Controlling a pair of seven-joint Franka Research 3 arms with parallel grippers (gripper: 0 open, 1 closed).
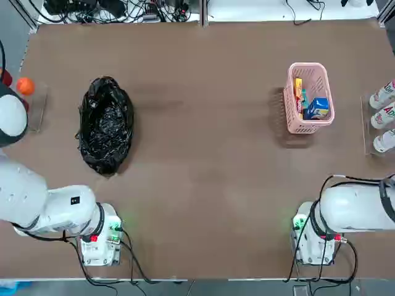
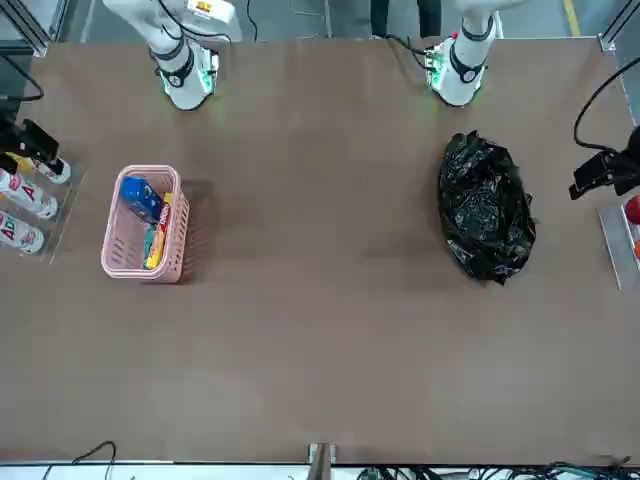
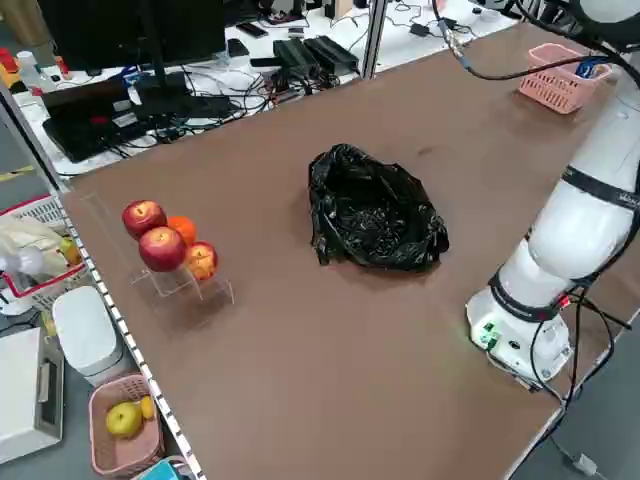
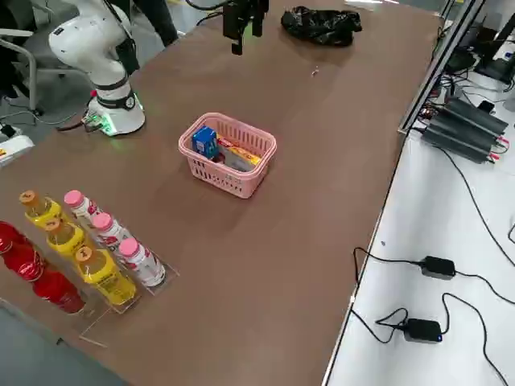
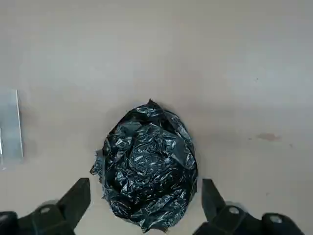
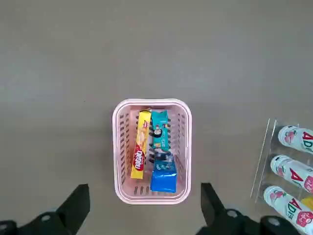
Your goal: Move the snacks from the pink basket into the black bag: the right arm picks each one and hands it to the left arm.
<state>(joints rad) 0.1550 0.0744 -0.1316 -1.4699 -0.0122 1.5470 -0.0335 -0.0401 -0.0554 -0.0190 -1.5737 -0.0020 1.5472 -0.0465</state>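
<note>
Though hidden overhead, teal box [image 6: 159, 130] beside yellow box [image 6: 140, 151].

You've got the left gripper [image 5: 142, 208] hanging over the black bag [image 5: 146, 171]; right gripper [image 6: 144, 208] above the pink basket [image 6: 122, 147], snacks [image 6: 156, 152] inside.

Pink basket [image 6: 152, 196], glossy black bag [image 5: 146, 171]

Bright even light, soft shadows, sharp
</note>
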